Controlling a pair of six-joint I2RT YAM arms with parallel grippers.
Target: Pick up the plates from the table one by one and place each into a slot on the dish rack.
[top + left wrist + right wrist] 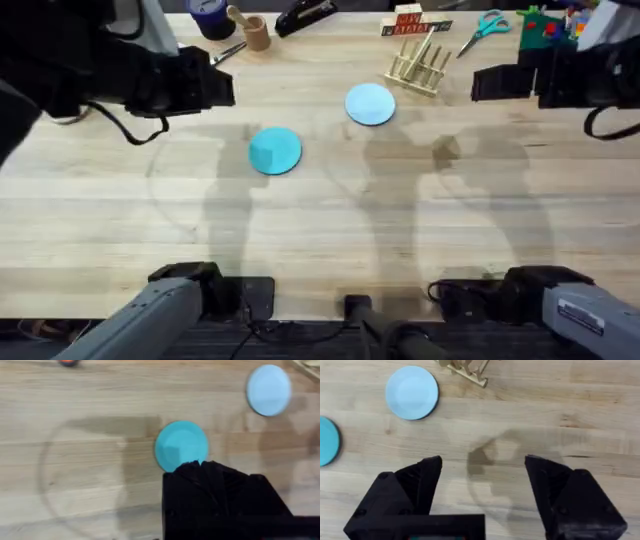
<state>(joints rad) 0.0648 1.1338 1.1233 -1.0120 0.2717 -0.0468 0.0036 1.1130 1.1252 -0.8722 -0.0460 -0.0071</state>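
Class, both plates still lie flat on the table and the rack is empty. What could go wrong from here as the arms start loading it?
1. The turquoise plate and the light blue plate lie flat on the table, so fingers may slide off a rim.
2. The dish rack looks small and light; a plate pushed between its pegs could tip it.
3. Scissors and lettered blocks lie near the rack and might get knocked.

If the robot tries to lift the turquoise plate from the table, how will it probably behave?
The turquoise plate lies flat on the table, so an end effector would probably struggle to get under its edge. It looks thin and smooth: likely light, stiff, and apt to slide when pushed.
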